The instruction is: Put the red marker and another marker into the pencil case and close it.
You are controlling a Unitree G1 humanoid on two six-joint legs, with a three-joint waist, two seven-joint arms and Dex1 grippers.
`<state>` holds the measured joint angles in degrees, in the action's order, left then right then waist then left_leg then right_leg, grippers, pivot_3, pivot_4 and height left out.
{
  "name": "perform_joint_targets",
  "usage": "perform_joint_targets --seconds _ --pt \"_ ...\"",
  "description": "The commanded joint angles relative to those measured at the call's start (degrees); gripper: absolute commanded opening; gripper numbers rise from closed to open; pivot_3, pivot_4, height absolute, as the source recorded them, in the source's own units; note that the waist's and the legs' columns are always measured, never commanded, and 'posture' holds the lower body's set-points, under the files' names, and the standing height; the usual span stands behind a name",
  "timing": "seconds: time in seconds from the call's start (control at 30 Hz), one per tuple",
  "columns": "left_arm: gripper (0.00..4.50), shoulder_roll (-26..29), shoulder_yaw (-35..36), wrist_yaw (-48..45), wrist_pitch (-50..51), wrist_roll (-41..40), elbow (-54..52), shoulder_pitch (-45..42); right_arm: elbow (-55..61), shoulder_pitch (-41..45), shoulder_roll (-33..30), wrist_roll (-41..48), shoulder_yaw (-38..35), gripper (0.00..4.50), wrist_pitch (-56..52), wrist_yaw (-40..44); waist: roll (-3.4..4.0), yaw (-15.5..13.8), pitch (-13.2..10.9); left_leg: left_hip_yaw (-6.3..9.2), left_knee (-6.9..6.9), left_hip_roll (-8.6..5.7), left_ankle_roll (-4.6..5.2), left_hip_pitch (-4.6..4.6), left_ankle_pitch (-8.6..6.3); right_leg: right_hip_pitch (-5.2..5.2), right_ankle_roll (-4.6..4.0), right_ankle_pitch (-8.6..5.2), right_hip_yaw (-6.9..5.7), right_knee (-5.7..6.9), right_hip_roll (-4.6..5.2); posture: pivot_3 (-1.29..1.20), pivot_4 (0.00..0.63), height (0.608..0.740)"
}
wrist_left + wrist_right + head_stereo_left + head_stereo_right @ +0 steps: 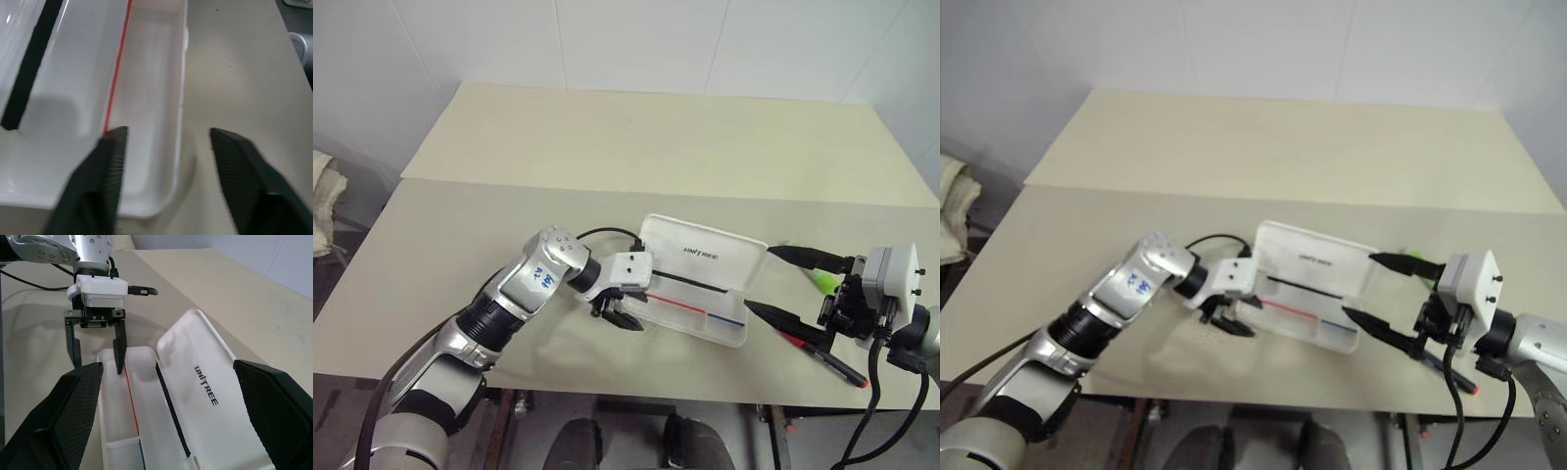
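The pencil case lies open on the pale bench, toward its near edge, the lid with dark lettering tipped back at 12 o'clock of the tray, and a red-and-blue stripe running along the tray's floor, which holds no markers. At 3 o'clock of the case, just past its end, another marker, lime green, lies on the bench, partly hidden behind the right gripper. The red marker rests nearer the bench's front edge, at about 4 o'clock of the case, its red cap pointing toward 10 o'clock. At 9 o'clock the left gripper angles down over the tray's end, its jaws spread apart with nothing between them; one finger stands inside the tray by the red stripe, the other outside the wall above the bench. The right gripper hovers at 3 o'clock of the case, pointing toward it, jaws wide apart and empty. A black cable loops above the left wrist.
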<state>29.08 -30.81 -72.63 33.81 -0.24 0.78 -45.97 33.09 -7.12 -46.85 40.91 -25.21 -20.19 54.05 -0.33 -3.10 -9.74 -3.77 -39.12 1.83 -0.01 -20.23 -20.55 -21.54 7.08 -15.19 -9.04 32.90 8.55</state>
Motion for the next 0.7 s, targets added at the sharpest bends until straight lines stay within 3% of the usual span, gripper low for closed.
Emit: perform_joint_targets --seconds 0.03,0.7 --pt "4.02 -1.3 2.4 0.1 1.8 -2.4 -1.2 -1.6 0.6 1.2 0.3 0.4 -0.4 4.5 0.5 -0.7 0.0 0.0 0.0 0.0 -0.01 0.0 0.0 0.0 0.0 0.0 0.0 0.0 0.0 0.0 0.0 0.0 0.15 0.74" --pt "4.02 -1.2 8.4 0.9 6.5 -12.1 -2.8 3.9 -1.4 4.1 0.1 0.1 1.7 4.5 0.3 -0.1 0.0 0.2 0.0 0.0 0.0 0.01 0.0 0.01 0.0 0.0 0.0 0.0 0.01 0.0 -0.01 0.0 0.15 0.74"
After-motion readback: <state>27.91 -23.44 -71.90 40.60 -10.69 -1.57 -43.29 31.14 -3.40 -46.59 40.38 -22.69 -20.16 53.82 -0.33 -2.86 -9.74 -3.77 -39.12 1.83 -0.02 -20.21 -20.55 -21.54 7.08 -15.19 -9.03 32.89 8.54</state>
